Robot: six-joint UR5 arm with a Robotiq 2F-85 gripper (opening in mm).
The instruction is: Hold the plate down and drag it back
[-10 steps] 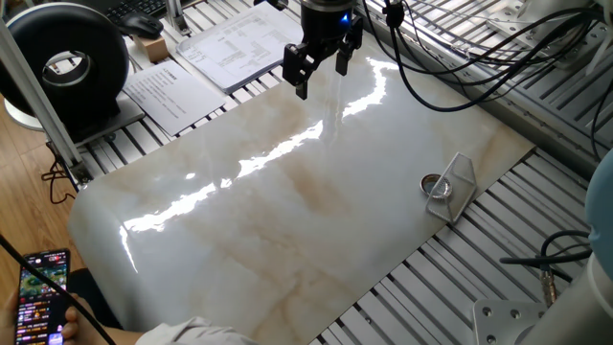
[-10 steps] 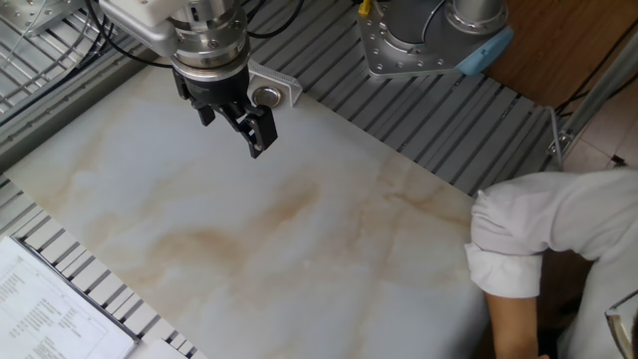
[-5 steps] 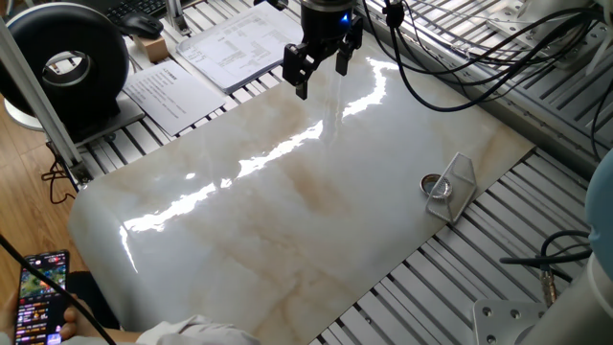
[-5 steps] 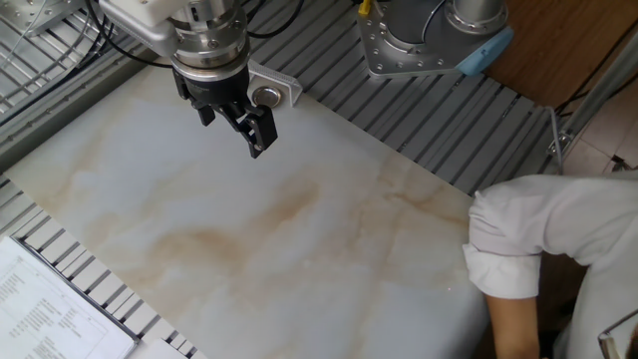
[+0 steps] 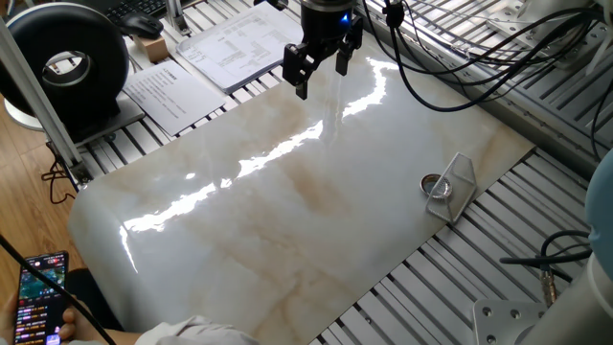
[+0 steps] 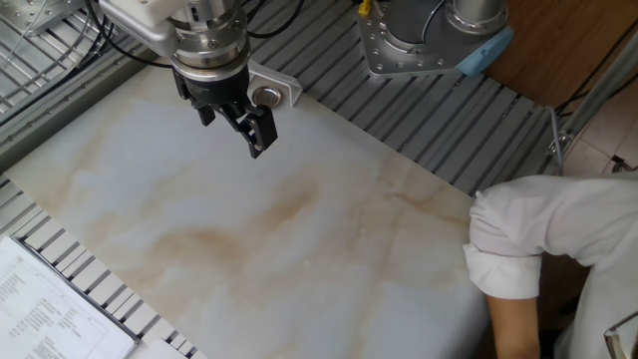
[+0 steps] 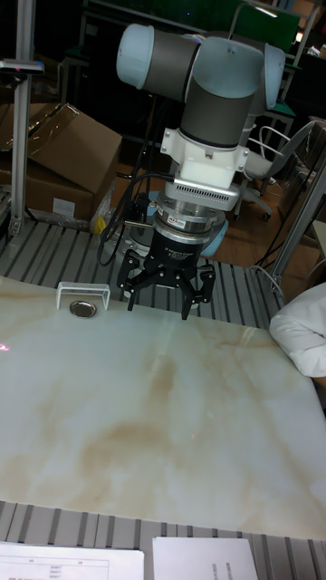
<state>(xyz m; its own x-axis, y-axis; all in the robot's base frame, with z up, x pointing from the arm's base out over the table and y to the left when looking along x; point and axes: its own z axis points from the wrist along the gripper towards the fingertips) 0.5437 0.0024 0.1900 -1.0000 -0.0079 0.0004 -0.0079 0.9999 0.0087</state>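
The plate point(image 5: 438, 184) is a small shiny silver disc lying at the edge of the marble slab point(image 5: 287, 201), right against a small white rack. The other fixed view shows the plate point(image 6: 266, 96) just behind the gripper, and the tall view shows the plate point(image 7: 82, 309) at the left. My gripper point(image 5: 321, 72) hangs open above the slab, well away from the plate, with nothing between its fingers. It also shows open as gripper point(image 6: 236, 125) and gripper point(image 7: 163, 299).
Printed papers point(image 5: 230, 48) and a black round device point(image 5: 67, 62) lie beyond the slab's far left. A person's white sleeve point(image 6: 538, 239) reaches in at the slab's edge, and a hand holds a phone point(image 5: 38, 297). Cables point(image 5: 460, 57) and the slatted table point(image 5: 536, 220) surround the slab.
The arm and the plate have not moved. Only the person's sleeve and phone shift slightly.
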